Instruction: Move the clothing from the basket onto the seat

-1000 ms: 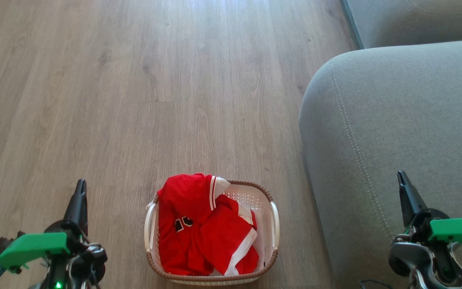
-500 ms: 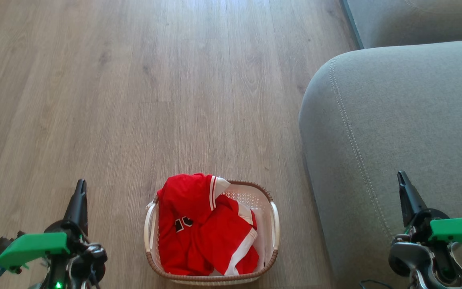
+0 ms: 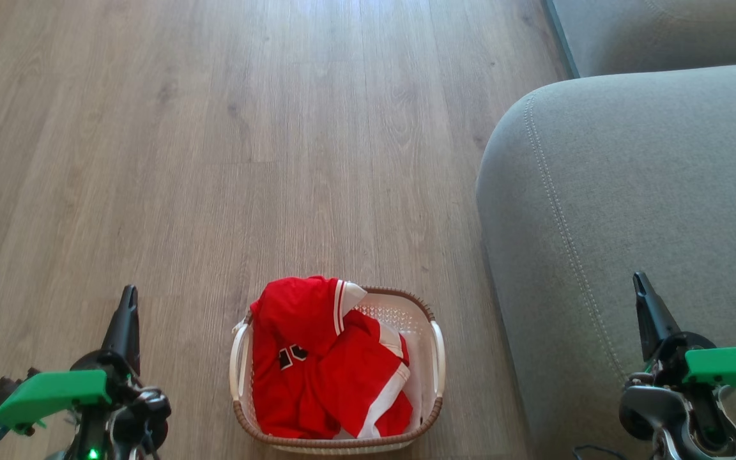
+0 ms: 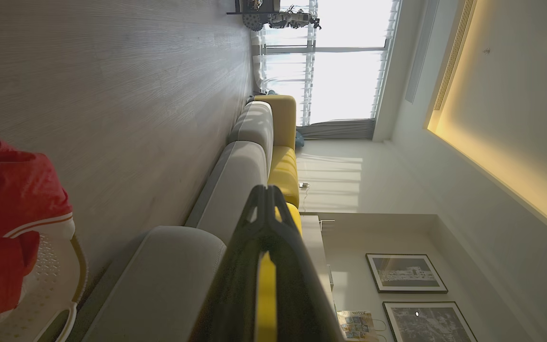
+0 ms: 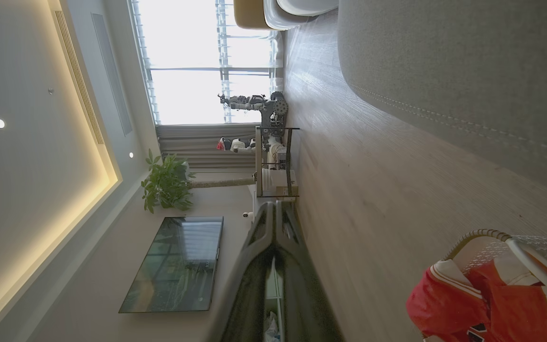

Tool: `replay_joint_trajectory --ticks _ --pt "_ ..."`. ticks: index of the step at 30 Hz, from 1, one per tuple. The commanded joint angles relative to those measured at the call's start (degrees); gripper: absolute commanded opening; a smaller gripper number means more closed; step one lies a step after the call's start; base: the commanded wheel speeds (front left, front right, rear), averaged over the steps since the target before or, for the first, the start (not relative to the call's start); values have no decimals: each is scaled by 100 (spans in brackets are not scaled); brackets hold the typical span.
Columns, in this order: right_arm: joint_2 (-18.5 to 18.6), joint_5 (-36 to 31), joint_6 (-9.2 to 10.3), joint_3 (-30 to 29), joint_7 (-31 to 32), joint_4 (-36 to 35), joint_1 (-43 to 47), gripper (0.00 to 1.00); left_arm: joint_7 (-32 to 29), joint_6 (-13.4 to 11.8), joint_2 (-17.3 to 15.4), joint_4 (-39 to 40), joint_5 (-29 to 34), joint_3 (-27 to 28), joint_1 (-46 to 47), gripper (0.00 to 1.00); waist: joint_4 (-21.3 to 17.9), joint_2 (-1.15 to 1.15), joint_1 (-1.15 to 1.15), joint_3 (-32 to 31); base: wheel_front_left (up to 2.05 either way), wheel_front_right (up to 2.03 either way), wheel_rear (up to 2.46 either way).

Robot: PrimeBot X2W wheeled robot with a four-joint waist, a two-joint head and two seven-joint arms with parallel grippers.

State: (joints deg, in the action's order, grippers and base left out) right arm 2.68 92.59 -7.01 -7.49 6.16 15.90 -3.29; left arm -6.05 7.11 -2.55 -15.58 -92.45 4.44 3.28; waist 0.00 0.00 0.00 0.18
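Gripping: nothing; my left pincer, near left, and right pincer, near right, both clenched.
Clothing: bright red white-striped sports garments heaped in small white perforated plastic basket, near centre.
Seat: large grey stitched fabric cushion, right of basket.

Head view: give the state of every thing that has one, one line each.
basket: upright on the floor, holding clothing.
clothing: crumpled in the basket, one edge over its rim.
seat: no clothing on the visible part.
left claw: shut, empty.
right claw: shut, empty.
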Motion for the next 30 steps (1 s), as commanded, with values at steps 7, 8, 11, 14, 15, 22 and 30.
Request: replay_joint_trajectory --ticks 7,8,11,14,15,22,30 --pt "20 -42 -47 97 33 -188 -290 0 -43 37 -32 155 27 207 290 0 0 0 0 0 0 0 0" --pt "20 -42 -47 97 33 -188 -290 0 -43 37 -32 155 27 207 290 0 0 0 0 0 0 0 0" --pt "20 -42 -47 97 32 -188 -290 0 -43 37 -32 155 27 207 290 0 0 0 0 0 0 0 0" --pt "20 -42 -47 97 32 -188 -290 0 -43 37 -32 155 27 207 290 0 0 0 0 0 0 0 0" --pt "20 -42 -47 97 32 -188 -290 0 -43 37 -32 155 27 207 290 0 0 0 0 0 0 0 0" --pt "20 -42 -47 97 32 -188 -290 0 -43 37 -32 155 27 207 290 0 0 0 0 0 0 0 0" --pt "20 -42 -47 97 32 -188 -290 0 -43 37 -32 155 27 207 290 0 0 0 0 0 0 0 0"
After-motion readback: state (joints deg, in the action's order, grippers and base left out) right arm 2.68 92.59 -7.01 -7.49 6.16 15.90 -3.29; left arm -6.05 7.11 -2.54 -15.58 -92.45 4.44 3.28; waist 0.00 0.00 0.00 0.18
